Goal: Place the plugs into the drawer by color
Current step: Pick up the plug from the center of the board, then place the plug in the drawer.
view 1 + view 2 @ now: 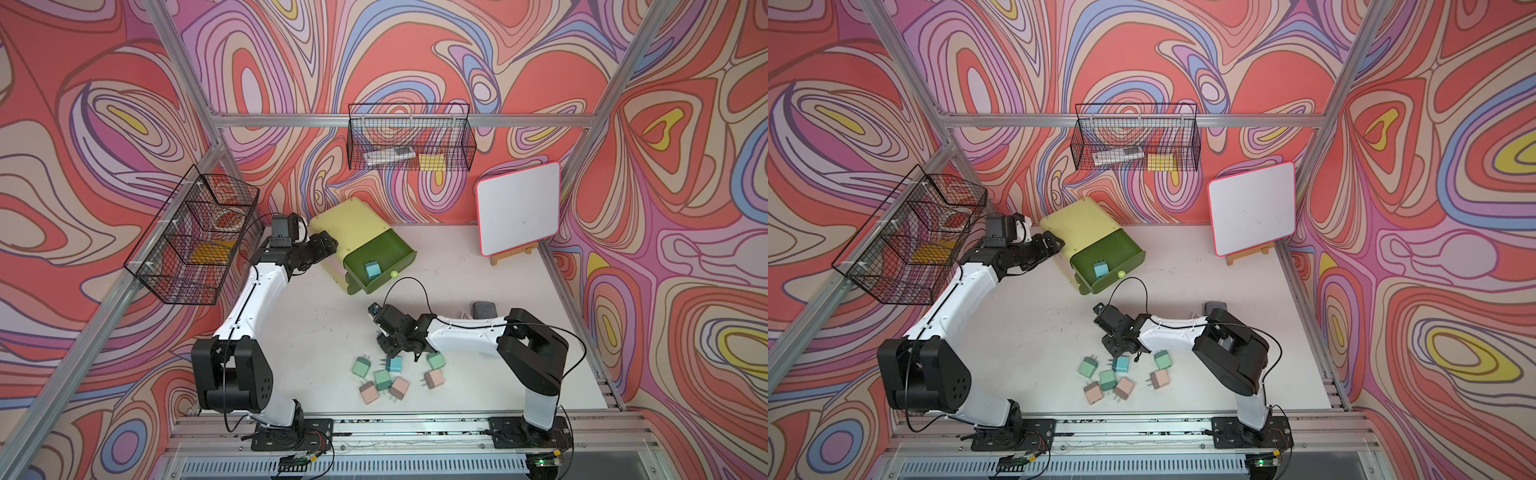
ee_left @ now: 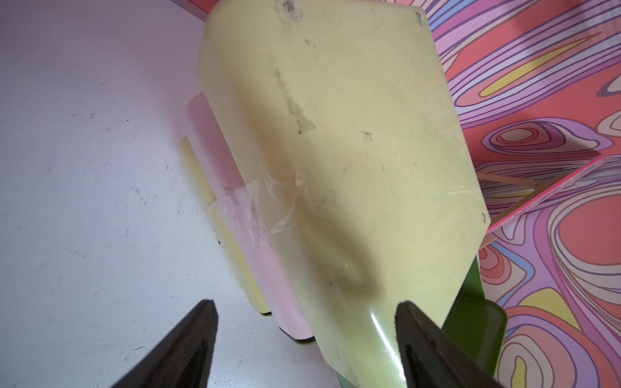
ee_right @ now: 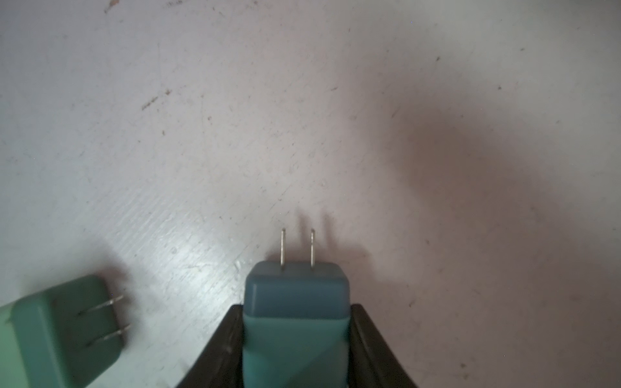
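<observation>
Here, nine plugs [image 1: 382,378], one open drawer [image 1: 384,249], right hand [image 3: 295,307] clamping one blue plug [image 3: 295,289], left hand [image 2: 304,304] parted.

Walls [image 1: 415,50] of swirling coral, lilac, blue, cream and yellow bands enclose a scuffed white worktop [image 1: 324,332], framed by aluminium rails [image 1: 282,120]. A black wire basket [image 1: 409,137] hangs on the back wall, well beyond the right jaws. A second wire basket [image 1: 195,237] hangs on the side wall near the left jaws. A pink-edged whiteboard [image 1: 519,208] leans on a small wooden easel [image 1: 513,254], well apart from both jaws. The light is even and the shadows are soft.
</observation>
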### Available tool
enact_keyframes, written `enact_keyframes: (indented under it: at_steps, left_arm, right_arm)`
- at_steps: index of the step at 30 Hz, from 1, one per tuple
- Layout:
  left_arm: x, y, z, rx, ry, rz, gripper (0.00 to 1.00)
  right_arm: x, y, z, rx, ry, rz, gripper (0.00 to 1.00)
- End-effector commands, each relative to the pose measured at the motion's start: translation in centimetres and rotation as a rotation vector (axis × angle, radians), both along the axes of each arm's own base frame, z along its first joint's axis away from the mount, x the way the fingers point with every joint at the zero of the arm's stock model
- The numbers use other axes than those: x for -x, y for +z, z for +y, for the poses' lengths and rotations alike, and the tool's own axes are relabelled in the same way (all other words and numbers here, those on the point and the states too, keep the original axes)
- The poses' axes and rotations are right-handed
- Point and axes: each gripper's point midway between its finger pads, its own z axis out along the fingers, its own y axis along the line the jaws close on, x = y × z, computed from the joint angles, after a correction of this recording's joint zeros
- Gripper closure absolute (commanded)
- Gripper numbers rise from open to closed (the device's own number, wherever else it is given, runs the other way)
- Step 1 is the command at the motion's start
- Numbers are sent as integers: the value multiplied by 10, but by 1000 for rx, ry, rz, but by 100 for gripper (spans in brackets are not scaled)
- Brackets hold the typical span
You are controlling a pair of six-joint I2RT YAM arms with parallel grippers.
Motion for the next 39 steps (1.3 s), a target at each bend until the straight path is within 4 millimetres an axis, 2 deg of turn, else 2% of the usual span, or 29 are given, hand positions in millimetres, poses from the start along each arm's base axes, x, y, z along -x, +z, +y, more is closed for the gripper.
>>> enact_keyframes:
  at_steps: [1,5,8,10,14,16,19,23,25,33,39]
  left_arm:
    - [3,13,3,-31,-7,-34,17]
    - [4,17,2,-73,-10,-38,17]
    - [2,19,-1,-83,-14,-38,18]
    - [0,22,-3,-90,-16,-38,18]
    - [-3,29,-5,-95,-14,-51,18]
    - [-5,34,-5,-102,-12,-58,18]
    - [-9,34,-6,-113,-16,-50,18]
    - [-14,29,-10,-90,-23,-34,17]
    - [-16,27,-10,-88,-23,-31,17]
    - [-18,13,-7,-114,-22,-11,17]
    - [-11,0,-7,-120,-32,0,17]
  right_arm:
    - [1,62,-1,-86,5,-41,64]
    - [6,126,0,-151,53,-84,67]
    - [-6,177,4,-161,90,-160,70]
    - [-25,207,8,-177,107,-199,70]
    - [-77,243,7,-197,101,-258,70]
    - [-113,244,7,-174,86,-273,71]
    - [-154,242,2,-130,68,-288,70]
    - [-188,233,-6,-127,31,-268,70]
    - [-195,223,-5,-124,24,-248,70]
    - [-200,185,-2,-93,5,-172,69]
    - [-204,167,-1,-87,-3,-141,68]
